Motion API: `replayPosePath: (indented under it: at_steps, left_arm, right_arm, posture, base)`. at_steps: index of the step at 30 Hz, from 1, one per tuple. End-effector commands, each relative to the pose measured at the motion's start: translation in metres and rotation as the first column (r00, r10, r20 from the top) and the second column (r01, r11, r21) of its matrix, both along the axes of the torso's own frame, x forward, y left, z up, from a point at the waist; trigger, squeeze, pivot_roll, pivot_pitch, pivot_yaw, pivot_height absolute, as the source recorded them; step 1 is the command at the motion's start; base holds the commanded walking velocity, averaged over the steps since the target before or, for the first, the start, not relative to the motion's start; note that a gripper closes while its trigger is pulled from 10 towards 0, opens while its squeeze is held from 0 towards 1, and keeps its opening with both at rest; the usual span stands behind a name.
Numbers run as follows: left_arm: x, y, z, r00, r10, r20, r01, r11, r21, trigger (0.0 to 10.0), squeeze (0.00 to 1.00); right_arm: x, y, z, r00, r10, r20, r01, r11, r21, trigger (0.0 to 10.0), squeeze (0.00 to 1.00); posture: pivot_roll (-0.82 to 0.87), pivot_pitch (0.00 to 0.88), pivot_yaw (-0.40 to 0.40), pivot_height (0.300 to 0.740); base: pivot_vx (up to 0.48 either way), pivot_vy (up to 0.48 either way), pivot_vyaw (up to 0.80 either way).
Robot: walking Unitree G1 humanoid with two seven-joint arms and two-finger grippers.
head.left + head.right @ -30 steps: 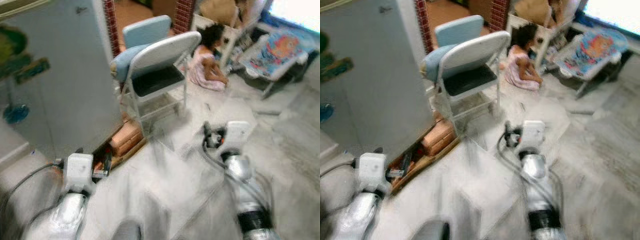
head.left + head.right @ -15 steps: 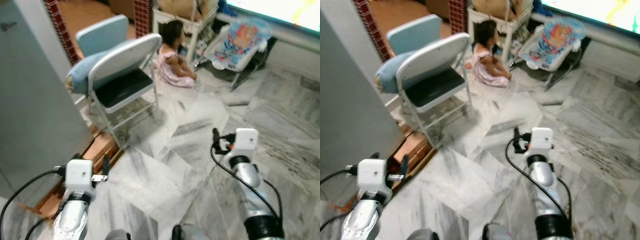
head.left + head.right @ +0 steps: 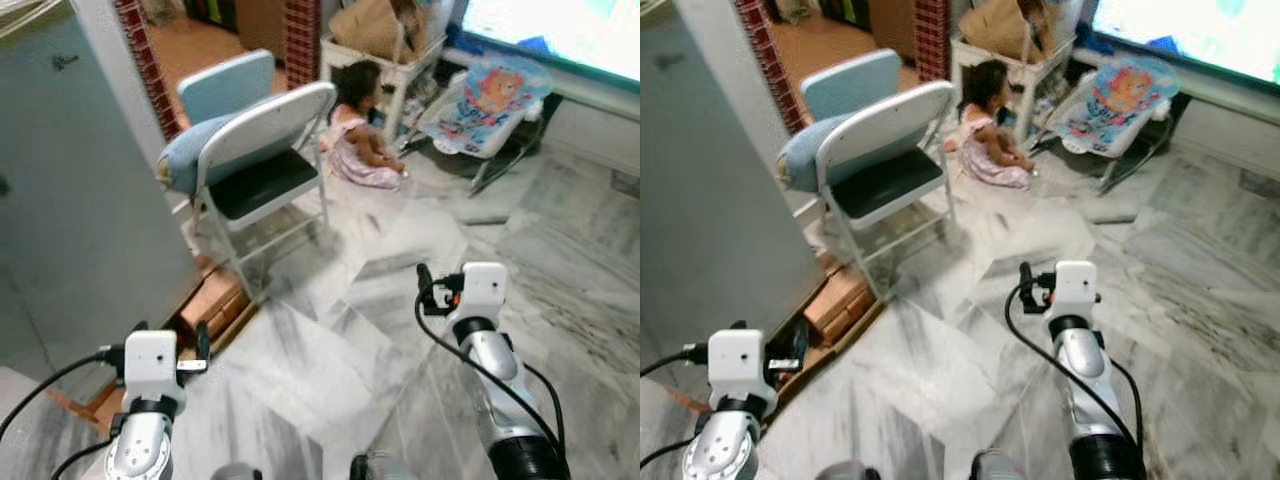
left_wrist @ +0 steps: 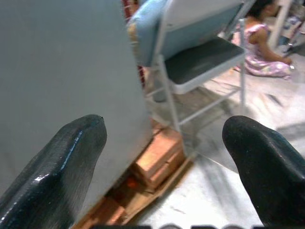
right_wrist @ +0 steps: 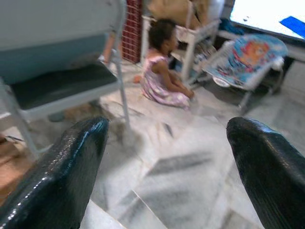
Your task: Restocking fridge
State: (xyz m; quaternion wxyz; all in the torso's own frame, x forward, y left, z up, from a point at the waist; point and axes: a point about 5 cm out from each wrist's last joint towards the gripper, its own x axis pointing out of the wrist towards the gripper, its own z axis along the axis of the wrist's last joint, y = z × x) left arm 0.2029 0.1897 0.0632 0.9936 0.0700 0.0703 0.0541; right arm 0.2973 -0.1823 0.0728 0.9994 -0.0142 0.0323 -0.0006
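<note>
A tall pale grey fridge [image 3: 80, 190] is seen at the robot's left, raised on reddish bricks [image 3: 215, 300]. Just beside it a grey folding metal chair [image 3: 265, 165] is placed on the white marbled floor [image 3: 330, 350]. The left gripper [image 4: 167, 162] and right gripper [image 5: 167, 157] are held spread wide, nothing between their fingers. A person in pink [image 3: 362, 140] is seated beyond, near a colourful baby bouncer [image 3: 490, 95]

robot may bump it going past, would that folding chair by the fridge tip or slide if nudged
The folding chair looks light: thin metal tube legs and a slim seat, so it would probably slide on the smooth marble floor. A push high on its backrest seems likelier to tip it. The blue cushion on it looks soft and may slip off.
</note>
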Motion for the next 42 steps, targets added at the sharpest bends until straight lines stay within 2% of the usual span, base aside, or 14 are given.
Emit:
replayPosePath:
  at_steps: [1,10,16,21,33,42]
  left_arm:
    - [0.005,0.005,0.005,1.0,0.001,0.005,-0.002,1.0,0.02,10.0,0.0]
    - [0.018,0.006,0.014,0.998,-0.045,0.032,0.043,0.998,0.048,10.0,0.0]
    - [0.015,-0.007,0.01,0.997,-0.072,0.015,0.072,0.997,0.026,10.0,0.0]
    - [0.006,-0.015,0.002,0.997,-0.074,-0.011,0.074,0.997,-0.002,10.0,0.0]
    - [0.007,-0.013,0.004,0.998,-0.064,-0.005,0.064,0.998,-0.006,10.0,0.0]
    - [0.005,-0.018,0.004,0.997,-0.077,-0.002,0.077,0.997,-0.017,10.0,0.0]
  right_arm:
    - [0.002,0.005,-0.001,1.0,0.012,-0.01,-0.012,1.0,0.007,10.0,0.0]
    - [0.004,0.01,0.001,1.0,0.017,-0.001,-0.017,1.0,0.006,10.0,0.0]
    - [0.005,0.012,0.002,1.0,0.02,0.004,-0.02,1.0,0.008,10.0,0.0]
    - [0.003,0.009,0.0,1.0,0.012,-0.003,-0.012,1.0,0.005,10.0,0.0]
    - [0.004,0.009,-0.002,1.0,0.016,-0.012,-0.016,1.0,-0.002,10.0,0.0]
    - [0.006,0.009,-0.001,1.0,0.026,-0.013,-0.026,1.0,-0.012,10.0,0.0]
  posture:
    - [0.04,0.139,-0.014,0.74]
    - [0.05,0.15,-0.004,0.74]
    - [0.05,0.155,0.008,0.74]
    - [0.05,0.154,0.01,0.74]
    - [0.05,0.147,-0.005,0.74]
    - [0.06,0.141,-0.02,0.74]
  base:
    - [0.0,0.48,0.0]
    - [0.0,0.48,0.0]
    - [0.0,0.48,0.0]
    - [0.0,0.48,0.0]
    - [0.0,0.48,0.0]
    - [0.0,0.478,0.0]
